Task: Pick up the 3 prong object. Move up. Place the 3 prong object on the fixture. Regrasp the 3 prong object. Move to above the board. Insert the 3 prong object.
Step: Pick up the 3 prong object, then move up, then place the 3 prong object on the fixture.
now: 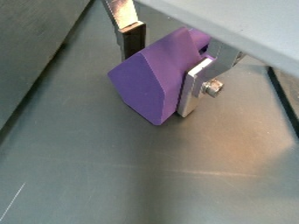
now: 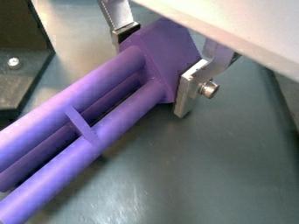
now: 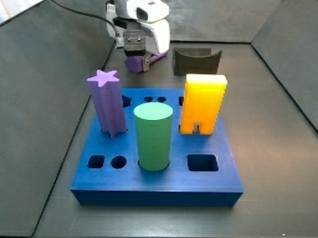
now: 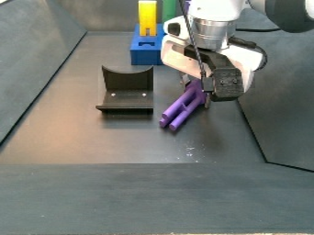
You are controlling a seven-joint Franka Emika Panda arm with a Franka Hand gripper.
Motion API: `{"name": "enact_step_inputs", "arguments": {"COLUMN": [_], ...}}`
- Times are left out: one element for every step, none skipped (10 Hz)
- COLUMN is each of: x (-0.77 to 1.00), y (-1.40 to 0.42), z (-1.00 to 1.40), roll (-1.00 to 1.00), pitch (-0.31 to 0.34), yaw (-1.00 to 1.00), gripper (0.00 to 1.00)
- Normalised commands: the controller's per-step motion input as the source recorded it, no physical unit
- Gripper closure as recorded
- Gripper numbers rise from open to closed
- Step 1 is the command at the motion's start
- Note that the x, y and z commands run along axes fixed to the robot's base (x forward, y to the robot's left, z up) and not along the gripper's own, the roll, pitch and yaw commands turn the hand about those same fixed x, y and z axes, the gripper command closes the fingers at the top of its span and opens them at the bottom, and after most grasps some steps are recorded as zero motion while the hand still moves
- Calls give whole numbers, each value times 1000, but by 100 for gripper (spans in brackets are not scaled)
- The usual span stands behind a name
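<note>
The light-purple 3 prong object (image 4: 185, 103) lies on the dark floor, its prongs pointing away from the gripper (image 4: 208, 78). In both wrist views the silver fingers stand on either side of its block end (image 1: 152, 83) (image 2: 158, 70), and the gripper (image 1: 163, 77) (image 2: 156, 66) looks shut on it. The long prongs (image 2: 70, 149) run along the floor. In a side view the object (image 3: 137, 63) shows just below the gripper (image 3: 134, 51). The dark fixture (image 4: 123, 90) (image 3: 196, 61) stands beside it, apart. The blue board (image 3: 155, 172) lies further off.
On the board stand a purple star-topped post (image 3: 108, 102), a green cylinder (image 3: 152, 135) and a yellow block (image 3: 204, 102). Dark sloping walls (image 4: 37, 83) enclose the floor on all sides.
</note>
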Motion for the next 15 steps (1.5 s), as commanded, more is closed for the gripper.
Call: {"name": "enact_step_inputs", "arguments": {"x": [0,0,36,2,-3,-6,-4,0,6,-6,-8,-10,-13,-17,-18], "y": [0,0,-29,-27,-13,-6,-5,0,2,1,0,0,-1,-3,-4], "z": [0,833,832,722,602,425,330,1000,1000,1000,1000,1000,1000,1000,1000], "roll": [0,0,-3,-6,-7,-8,-7,0,2,-1,-3,-5,-6,-7,-8], "pitch": [0,0,-8,24,46,59,57,0,-20,3,19,30,33,35,37], "yaw": [0,0,-52,-52,-46,-38,-35,0,6,5,3,2,1,-1,-3], "gripper": [100,100,100,100,100,100,100,100,100,100,100,100,100,100,100]}}
